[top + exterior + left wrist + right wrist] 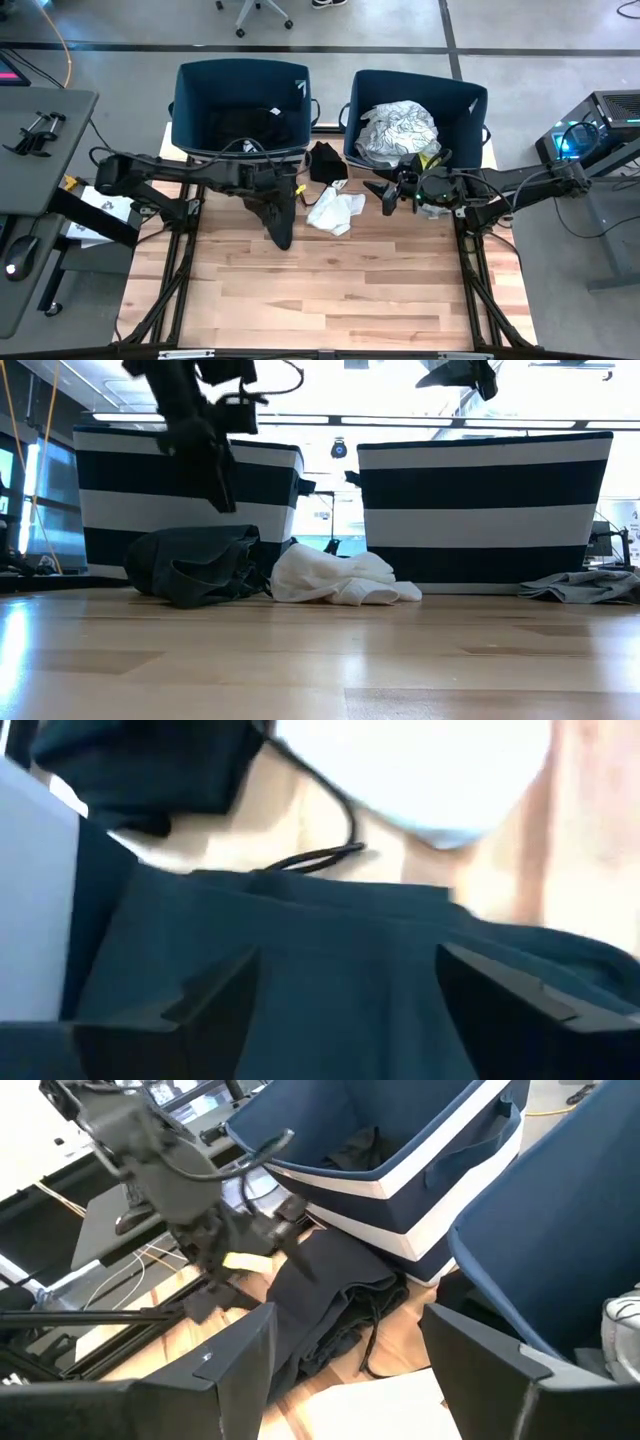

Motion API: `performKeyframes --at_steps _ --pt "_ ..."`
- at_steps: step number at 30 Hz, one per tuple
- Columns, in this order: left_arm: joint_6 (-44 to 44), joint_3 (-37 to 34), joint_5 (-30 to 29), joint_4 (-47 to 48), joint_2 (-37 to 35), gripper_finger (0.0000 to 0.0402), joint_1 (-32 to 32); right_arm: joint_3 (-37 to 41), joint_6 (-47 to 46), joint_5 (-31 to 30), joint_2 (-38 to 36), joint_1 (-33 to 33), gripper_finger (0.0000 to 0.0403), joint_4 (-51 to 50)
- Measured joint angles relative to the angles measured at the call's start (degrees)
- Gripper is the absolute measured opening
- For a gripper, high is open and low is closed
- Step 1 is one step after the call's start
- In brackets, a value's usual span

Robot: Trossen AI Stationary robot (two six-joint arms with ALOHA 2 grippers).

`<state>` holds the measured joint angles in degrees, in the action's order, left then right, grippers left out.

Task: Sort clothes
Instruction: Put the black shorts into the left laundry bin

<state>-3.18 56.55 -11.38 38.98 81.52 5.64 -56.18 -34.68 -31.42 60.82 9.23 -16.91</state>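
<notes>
A: How'd the clothes handle?

B: Soft, light, floppy, I'd say; pinch a bunched fold. Dark garment (281, 222) lay under left claw (277, 197), fingers spread. White garment (336, 212) lay at its 3 o'clock.

A: Room?

B: Left bin (240, 73) rim at 12, bench (330, 290) open toward 6. Right claw (386, 198) open, empty.

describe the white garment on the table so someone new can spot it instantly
Start at the two navy bins, the left bin and the right bin, at the table's far edge. On the wood just in front of the gap between them lies the white garment, crumpled. It is the only white piece there; its neighbours are a black garment and a dark grey garment.
</notes>
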Motion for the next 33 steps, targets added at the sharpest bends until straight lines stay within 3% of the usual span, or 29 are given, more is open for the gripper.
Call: performKeyframes --at_steps 5,12,16,19,23,26,33 --pt "2.65 -7.61 -1.26 -6.93 3.49 0.0311 2.03 0.00 -1.23 0.27 0.00 0.03 0.0239 -0.03" --pt "6.88 -11.89 -2.42 -12.13 12.49 0.0293 -0.27 0.00 -1.38 0.46 0.00 0.20 0.0239 -0.36" --pt "7.97 -11.84 -2.95 -15.41 14.52 0.0233 -4.67 0.00 -1.57 1.51 0.00 0.20 0.0239 -0.40" --pt "9.27 -11.91 -0.99 -17.64 14.11 0.0152 -7.99 0.00 -1.60 2.20 0.00 0.20 0.0239 -0.42" --pt "9.91 -9.37 6.25 -15.09 11.98 0.0031 -10.81 0.00 -1.51 2.54 0.00 0.20 0.0239 -0.46" --pt "11.30 -5.87 8.07 -11.60 9.88 0.0021 -11.57 0.00 -1.29 2.54 0.00 0.20 0.0239 -0.48" --pt "13.62 10.06 5.08 -1.58 2.18 0.0006 -12.18 0.00 -0.31 2.58 0.00 0.20 0.0239 -0.63"
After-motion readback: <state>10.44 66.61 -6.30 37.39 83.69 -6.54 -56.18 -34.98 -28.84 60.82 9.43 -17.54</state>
